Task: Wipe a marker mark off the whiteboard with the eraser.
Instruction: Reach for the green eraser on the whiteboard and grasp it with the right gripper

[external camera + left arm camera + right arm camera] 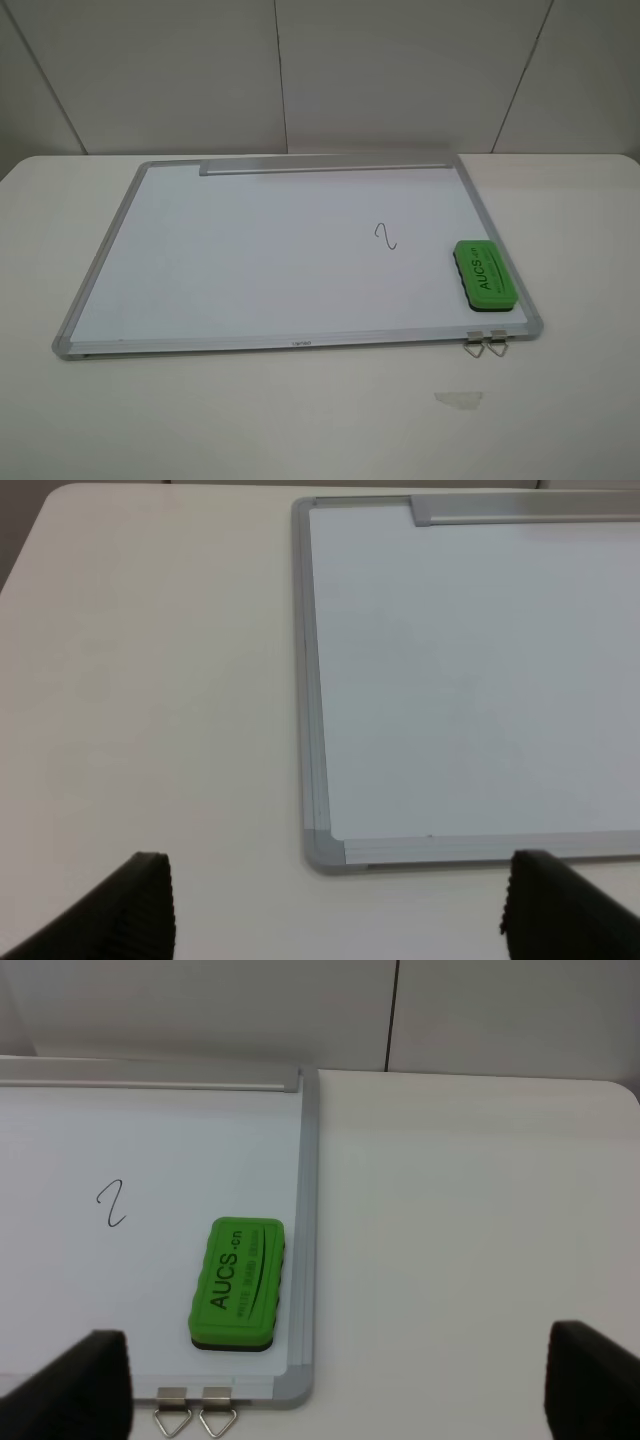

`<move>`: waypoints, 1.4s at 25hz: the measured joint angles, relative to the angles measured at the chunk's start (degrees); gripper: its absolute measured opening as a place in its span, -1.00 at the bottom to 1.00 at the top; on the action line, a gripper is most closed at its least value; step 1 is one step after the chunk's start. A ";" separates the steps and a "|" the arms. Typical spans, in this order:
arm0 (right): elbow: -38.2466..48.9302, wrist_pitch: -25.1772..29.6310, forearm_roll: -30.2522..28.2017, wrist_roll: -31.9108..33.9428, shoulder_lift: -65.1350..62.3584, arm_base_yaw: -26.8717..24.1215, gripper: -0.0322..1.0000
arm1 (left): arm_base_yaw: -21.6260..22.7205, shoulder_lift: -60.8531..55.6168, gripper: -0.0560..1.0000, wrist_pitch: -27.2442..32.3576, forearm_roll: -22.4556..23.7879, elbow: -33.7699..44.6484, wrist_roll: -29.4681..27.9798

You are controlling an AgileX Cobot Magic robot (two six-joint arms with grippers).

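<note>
Right wrist view: right tool was spread wide and empty, with the eraser ahead of it, untouched. Left tool was also wide and empty, by the opposite corner of the whiteboard. One green block eraser lay flat beside the silver frame. One thin S-shaped mark sat nearby, toward the board's middle. Two metal clips hung at the frame edge, over the white surface.

left jaws wide apart, empty; right jaws wide apart, empty
</note>
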 joint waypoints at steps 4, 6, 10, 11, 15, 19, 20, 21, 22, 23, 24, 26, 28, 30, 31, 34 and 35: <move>0.00 0.00 0.00 0.00 0.00 0.00 0.66 | 0.00 0.00 0.41 0.00 0.00 0.00 0.00; 0.00 0.00 0.00 0.00 0.00 0.00 0.66 | 0.00 0.00 0.41 0.00 0.00 0.00 0.00; 0.00 0.00 0.00 0.00 0.00 0.00 0.66 | 0.00 0.00 0.41 0.00 0.00 0.00 0.00; 0.00 0.00 0.00 0.00 0.00 0.00 0.66 | 0.00 0.00 0.41 0.00 0.00 0.00 0.00; 0.00 0.00 0.00 0.00 0.00 0.00 0.66 | 0.00 0.00 0.41 0.00 0.00 0.00 0.00; 0.00 0.00 0.00 0.00 0.00 0.00 0.66 | 0.00 0.00 0.41 0.00 0.00 0.00 0.00; 0.00 0.00 0.00 0.00 0.00 0.00 0.66 | 0.00 0.00 0.41 0.00 0.00 0.00 0.00; 0.00 0.00 0.00 0.00 0.00 0.00 0.66 | 0.00 0.00 0.41 0.00 0.00 0.00 0.00; 0.00 0.00 0.00 0.00 0.00 0.00 0.66 | 0.00 0.00 0.41 0.00 0.00 0.00 0.00; 0.00 0.00 0.00 0.00 0.00 0.00 0.66 | 0.00 0.00 0.41 0.00 0.00 0.00 0.00; 0.00 0.00 0.00 0.00 0.00 0.00 0.66 | 0.00 0.00 0.41 0.00 0.00 0.00 0.00; 0.00 0.00 0.00 0.00 0.00 0.00 0.66 | 0.00 0.00 0.41 0.00 0.00 0.00 0.00; 0.00 0.00 0.00 0.00 0.00 0.00 0.66 | 0.00 0.00 0.41 0.00 0.00 0.00 0.00; 0.00 0.00 0.00 0.00 0.00 0.00 0.66 | 0.00 0.00 0.41 0.00 0.00 0.00 0.00; 0.00 0.00 0.00 0.00 0.00 0.00 0.66 | 0.00 0.00 0.41 0.00 0.00 0.00 0.00; 0.00 0.00 -0.47 0.00 0.00 0.00 0.66 | 0.00 0.00 0.41 0.00 0.00 0.00 0.00; 0.00 0.00 -0.63 0.00 0.00 0.00 0.66 | 0.00 0.00 0.41 0.00 0.00 0.00 0.00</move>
